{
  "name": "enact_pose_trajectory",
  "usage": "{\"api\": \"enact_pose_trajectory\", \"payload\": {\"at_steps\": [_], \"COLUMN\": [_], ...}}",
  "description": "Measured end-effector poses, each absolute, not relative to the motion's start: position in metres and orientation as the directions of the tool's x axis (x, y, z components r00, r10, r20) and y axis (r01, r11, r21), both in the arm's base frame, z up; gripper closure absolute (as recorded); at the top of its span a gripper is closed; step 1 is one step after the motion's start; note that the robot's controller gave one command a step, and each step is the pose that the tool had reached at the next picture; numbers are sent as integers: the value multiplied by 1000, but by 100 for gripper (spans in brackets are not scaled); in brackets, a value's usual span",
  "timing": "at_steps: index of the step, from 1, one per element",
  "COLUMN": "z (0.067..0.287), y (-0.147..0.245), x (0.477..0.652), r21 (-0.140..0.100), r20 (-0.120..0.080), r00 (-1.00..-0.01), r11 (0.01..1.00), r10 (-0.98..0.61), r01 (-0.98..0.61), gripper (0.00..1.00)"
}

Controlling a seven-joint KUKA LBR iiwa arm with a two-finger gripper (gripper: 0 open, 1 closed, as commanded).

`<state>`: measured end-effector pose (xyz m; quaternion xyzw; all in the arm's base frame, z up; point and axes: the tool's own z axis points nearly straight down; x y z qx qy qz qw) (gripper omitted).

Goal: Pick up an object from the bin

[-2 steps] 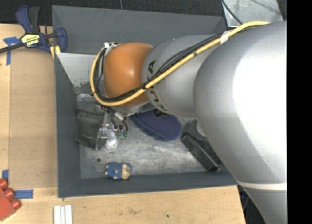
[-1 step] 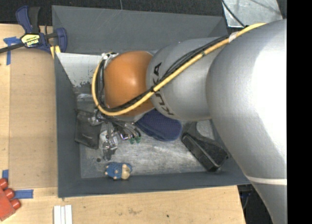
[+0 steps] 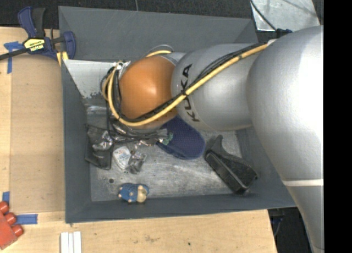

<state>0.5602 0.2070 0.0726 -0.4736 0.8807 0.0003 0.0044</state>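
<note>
One crumpled silvery packet (image 3: 125, 157) lies near the bin's (image 3: 76, 153) left wall, beside the tool (image 3: 132, 134), whose opening cannot be told.

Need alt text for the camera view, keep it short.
A silver KUKA arm with an orange wrist cover reaches from the right down into the left part of a grey metal bin. Near it on the floor lie a crumpled clear wrapper, a dark blue rounded thing, a black oblong block and a small blue-and-tan toy.

bin (image 3: 74, 180): wrapper heap (image 3: 122, 155) left | toy figure (image 3: 132, 192) front | block (image 3: 231, 171) right | pouch (image 3: 186, 141) centre | arm (image 3: 220, 92) over rear
</note>
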Motion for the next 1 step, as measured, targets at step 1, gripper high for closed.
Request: {"api": "enact_pose_trajectory", "payload": {"at_steps": [1], "z": [73], "y": [202], "x": [540], "r21": [-6], "r20": [-8], "r00": [-308], "r11": [308], "r10": [-951], "r01": [-951], "gripper": [0]}}
